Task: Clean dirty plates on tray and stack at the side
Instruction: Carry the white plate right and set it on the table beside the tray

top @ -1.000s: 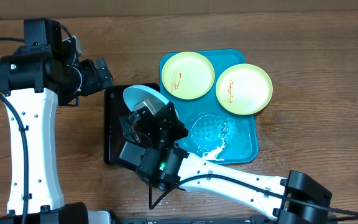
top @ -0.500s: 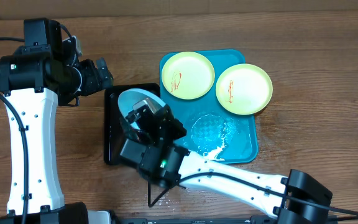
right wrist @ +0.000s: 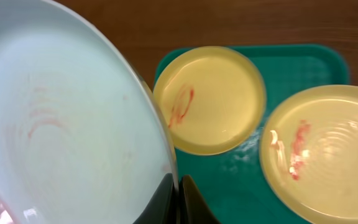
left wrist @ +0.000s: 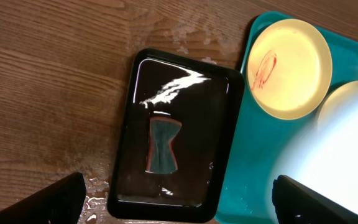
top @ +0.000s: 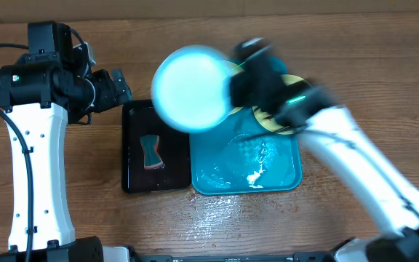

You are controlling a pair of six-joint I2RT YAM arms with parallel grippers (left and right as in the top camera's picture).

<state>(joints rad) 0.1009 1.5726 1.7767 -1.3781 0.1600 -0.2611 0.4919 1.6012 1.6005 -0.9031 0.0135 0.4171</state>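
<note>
My right gripper [right wrist: 179, 200] is shut on the rim of the pale teal plate [right wrist: 61, 124], which carries faint red smears. In the overhead view the plate [top: 190, 89] is held high, blurred, over the left end of the turquoise tray [top: 228, 175], and my right gripper [top: 233, 91] is at its right edge. Two yellow-green plates [right wrist: 209, 99] [right wrist: 328, 149] with red-orange smears lie on the tray [right wrist: 241, 180]. My left gripper [left wrist: 179, 208] is open and empty, above the black tray.
A small black tray [top: 133, 160] holding water and a dark sponge [top: 150, 151] sits left of the turquoise tray; both also show in the left wrist view [left wrist: 222, 112] [left wrist: 162, 144]. Water lies spilled on the wooden table [top: 217, 211] in front.
My right arm has moved the teal plate away from above the black tray and swung it up and to the right. The sponge is uncovered. The left arm has not moved.
</note>
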